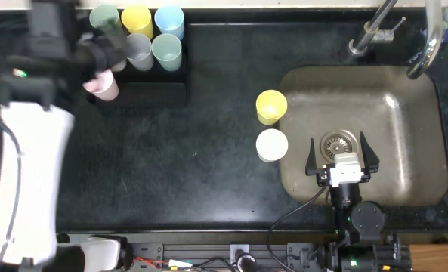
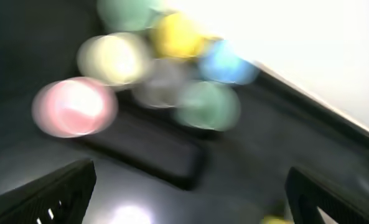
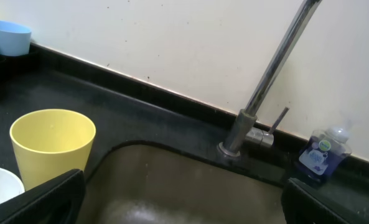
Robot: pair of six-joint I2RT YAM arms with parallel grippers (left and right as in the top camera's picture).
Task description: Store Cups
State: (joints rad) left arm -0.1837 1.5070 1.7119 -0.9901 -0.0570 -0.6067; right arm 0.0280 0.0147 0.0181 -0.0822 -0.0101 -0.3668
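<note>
A black rack (image 1: pixel 163 79) at the counter's back left holds green (image 1: pixel 104 17), yellow (image 1: pixel 137 19), blue (image 1: pixel 169 20), grey (image 1: pixel 138 47) and teal (image 1: pixel 166 50) cups, with a pink cup (image 1: pixel 103 85) at its near left. My left gripper (image 1: pixel 109 54) hangs above them, open and empty; its blurred wrist view looks down on the pink cup (image 2: pixel 75 107), a cream cup (image 2: pixel 112 59) and the rack (image 2: pixel 153 146). A loose yellow cup (image 1: pixel 271 106) and a white cup (image 1: pixel 271 144) stand beside the sink. My right gripper (image 1: pixel 342 155) is open over the sink, near the yellow cup (image 3: pixel 50 149).
The steel sink (image 1: pixel 405 91) takes up the right side, with a faucet (image 3: pixel 271 81) and a blue soap bottle (image 3: pixel 324 152) behind it. Bare dark counter (image 1: pixel 171 166) lies between the rack and the sink.
</note>
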